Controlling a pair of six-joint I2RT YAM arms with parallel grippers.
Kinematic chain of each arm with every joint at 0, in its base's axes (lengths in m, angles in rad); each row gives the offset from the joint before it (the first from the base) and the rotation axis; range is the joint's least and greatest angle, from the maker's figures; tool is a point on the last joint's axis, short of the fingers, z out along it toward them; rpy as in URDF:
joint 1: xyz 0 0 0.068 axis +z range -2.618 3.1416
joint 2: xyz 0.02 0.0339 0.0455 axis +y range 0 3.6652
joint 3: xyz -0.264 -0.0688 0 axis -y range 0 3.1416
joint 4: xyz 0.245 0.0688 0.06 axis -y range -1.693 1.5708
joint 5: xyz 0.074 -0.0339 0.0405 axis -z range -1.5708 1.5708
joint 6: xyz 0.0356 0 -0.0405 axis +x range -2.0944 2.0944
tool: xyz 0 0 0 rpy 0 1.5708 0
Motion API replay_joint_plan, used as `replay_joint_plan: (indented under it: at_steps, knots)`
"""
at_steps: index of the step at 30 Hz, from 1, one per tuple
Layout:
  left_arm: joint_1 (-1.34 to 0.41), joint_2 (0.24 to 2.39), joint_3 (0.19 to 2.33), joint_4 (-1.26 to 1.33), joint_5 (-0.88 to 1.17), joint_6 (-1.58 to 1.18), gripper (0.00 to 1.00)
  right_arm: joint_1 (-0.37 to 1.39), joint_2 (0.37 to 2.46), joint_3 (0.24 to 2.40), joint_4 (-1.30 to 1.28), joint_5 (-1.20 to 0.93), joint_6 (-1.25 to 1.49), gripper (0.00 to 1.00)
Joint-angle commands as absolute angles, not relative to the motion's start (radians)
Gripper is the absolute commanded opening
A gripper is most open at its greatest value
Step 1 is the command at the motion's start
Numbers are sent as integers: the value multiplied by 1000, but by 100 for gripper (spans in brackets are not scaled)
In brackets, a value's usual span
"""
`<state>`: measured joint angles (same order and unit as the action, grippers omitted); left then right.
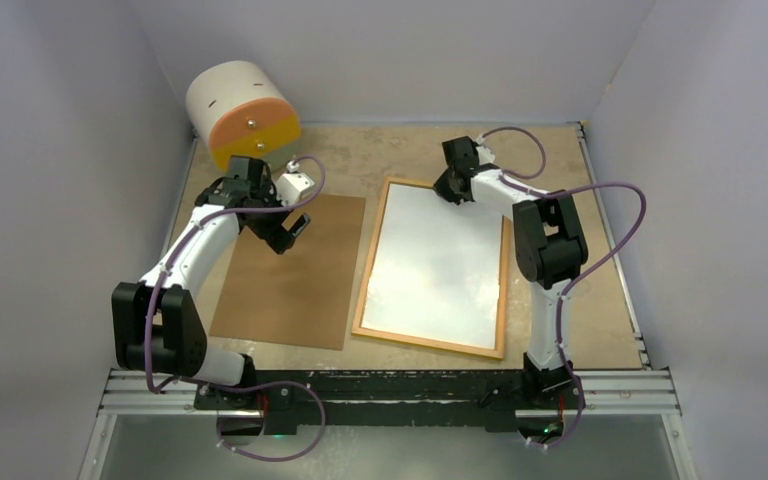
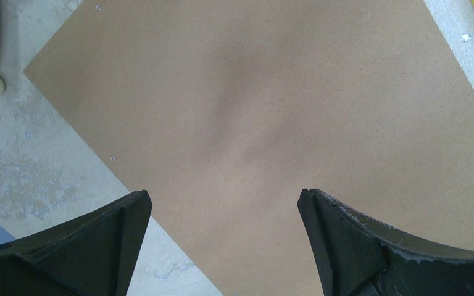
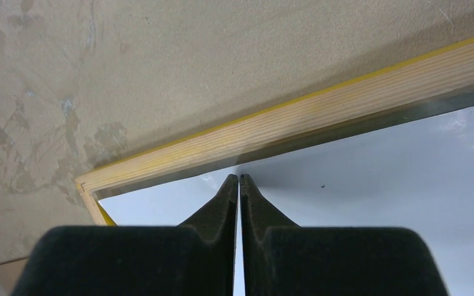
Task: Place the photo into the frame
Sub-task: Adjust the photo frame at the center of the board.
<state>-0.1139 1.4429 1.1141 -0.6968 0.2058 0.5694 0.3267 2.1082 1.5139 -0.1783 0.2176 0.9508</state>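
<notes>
The frame (image 1: 428,342) lies face down at the table's middle right, its wood-coloured back rim (image 3: 284,123) up and a yellow strip along its outer edge. The photo (image 1: 435,265) lies inside it with the plain white back (image 3: 376,166) showing. My right gripper (image 1: 447,190) is shut with nothing between its fingers. Its tips (image 3: 239,179) rest at the photo's far edge, just inside the rim and near a corner. My left gripper (image 1: 295,232) hangs open over the far left part of the brown backing board (image 2: 271,111), holding nothing.
The brown backing board (image 1: 290,280) lies flat left of the frame. A white-and-orange cylinder (image 1: 240,110) stands at the back left corner. Grey walls close in the left, back and right sides. A metal rail (image 1: 400,390) runs along the near edge.
</notes>
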Motion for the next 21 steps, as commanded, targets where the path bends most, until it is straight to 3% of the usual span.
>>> replay_joint_plan:
  at_steps: [1,21]
  knots:
    - [-117,1427,1100,-679,225,578,100,321,2140,1478,-212,237,943,6]
    - [-117,1428,1096,-678,234,589,100,302,2209,1466,-264,265,922,7]
